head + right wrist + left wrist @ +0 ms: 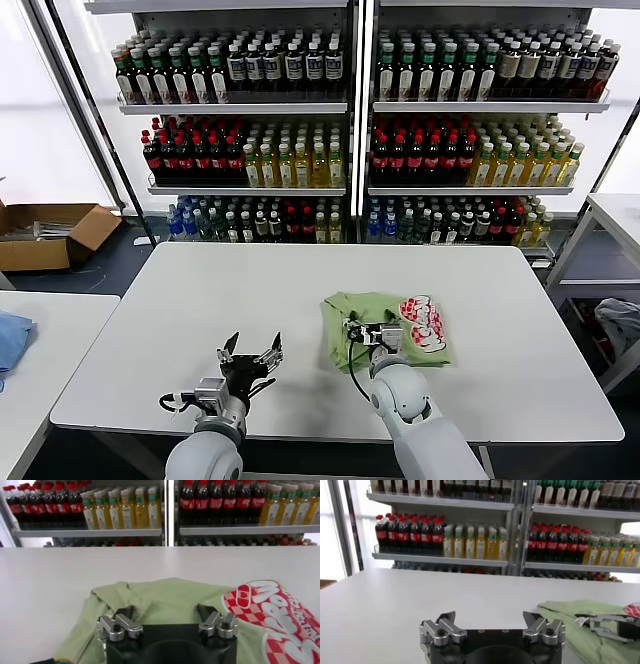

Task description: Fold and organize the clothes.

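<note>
The light green polo shirt (375, 320) lies folded into a small bundle on the white table (250, 330), right of centre, its red-pink-and-white print (422, 322) facing up on its right side. My right gripper (368, 333) is open and empty, low over the shirt's middle. In the right wrist view the shirt (165, 600) and its print (272, 617) fill the area ahead of that gripper (167, 614). My left gripper (250, 352) is open and empty over bare table near the front edge, left of the shirt. In the left wrist view this gripper (490, 619) faces bare table, and the shirt (580, 625) shows off to one side.
Shelves of bottles (350, 130) stand behind the table. A cardboard box (50, 235) sits on the floor at the far left. A blue cloth (12, 340) lies on a side table at the left edge. A grey cloth (620, 322) hangs at the right edge.
</note>
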Controlling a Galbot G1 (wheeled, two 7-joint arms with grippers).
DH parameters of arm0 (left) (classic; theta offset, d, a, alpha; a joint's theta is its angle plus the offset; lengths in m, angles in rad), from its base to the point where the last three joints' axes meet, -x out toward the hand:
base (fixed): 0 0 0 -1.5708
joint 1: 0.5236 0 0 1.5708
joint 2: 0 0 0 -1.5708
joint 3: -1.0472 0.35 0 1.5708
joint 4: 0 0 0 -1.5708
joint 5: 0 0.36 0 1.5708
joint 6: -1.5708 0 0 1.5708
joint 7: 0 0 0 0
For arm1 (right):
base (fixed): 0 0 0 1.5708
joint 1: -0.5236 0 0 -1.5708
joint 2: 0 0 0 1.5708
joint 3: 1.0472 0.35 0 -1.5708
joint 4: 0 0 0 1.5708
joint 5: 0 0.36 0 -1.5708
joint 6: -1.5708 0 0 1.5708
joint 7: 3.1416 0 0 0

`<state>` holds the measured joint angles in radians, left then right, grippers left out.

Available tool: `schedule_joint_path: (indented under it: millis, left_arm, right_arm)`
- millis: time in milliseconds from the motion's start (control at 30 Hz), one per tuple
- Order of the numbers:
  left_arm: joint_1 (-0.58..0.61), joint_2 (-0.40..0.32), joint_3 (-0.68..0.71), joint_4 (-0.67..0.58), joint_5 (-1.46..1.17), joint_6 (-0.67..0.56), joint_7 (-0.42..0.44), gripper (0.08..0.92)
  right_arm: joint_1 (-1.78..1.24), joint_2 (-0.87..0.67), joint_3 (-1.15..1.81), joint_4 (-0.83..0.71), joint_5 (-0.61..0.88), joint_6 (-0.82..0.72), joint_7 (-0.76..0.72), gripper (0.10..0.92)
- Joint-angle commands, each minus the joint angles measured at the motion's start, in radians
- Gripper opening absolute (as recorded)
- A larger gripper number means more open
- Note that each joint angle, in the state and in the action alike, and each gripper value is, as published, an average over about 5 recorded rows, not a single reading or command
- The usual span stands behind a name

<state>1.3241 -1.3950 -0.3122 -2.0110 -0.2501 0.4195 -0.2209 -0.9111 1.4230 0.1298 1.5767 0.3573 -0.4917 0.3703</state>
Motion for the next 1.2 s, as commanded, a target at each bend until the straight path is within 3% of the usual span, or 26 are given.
schedule_joint_path:
  millis: [33, 333, 600, 833, 1200]
  left_arm:
    - [0.011, 0.01, -0.009, -0.052, -0.014, 0.033, 0.002, 0.823]
    - [0.038, 0.004, -0.027, -0.09, -0.014, 0.028, 0.004, 0.823]
    - [0.085, -0.022, -0.051, -0.126, -0.01, -0.038, 0.005, 0.823]
    - [0.075, -0.037, -0.057, -0.108, 0.007, -0.081, 0.005, 0.823]
    - [0.069, -0.027, -0.09, -0.079, 0.054, -0.093, 0.021, 0.823]
  right_arm:
    - [0.005, -0.021, -0.001, 0.108, 0.047, -0.019, 0.039, 0.823]
    - [-0.036, -0.106, 0.052, 0.37, 0.101, -0.081, 0.102, 0.823]
    - [-0.31, -0.181, 0.27, 0.551, -0.052, -0.08, 0.0, 0.823]
    - [-0.488, -0.2, 0.442, 0.568, -0.05, -0.027, -0.029, 0.823]
    - [-0.499, -0.241, 0.45, 0.591, -0.018, -0.004, -0.003, 0.823]
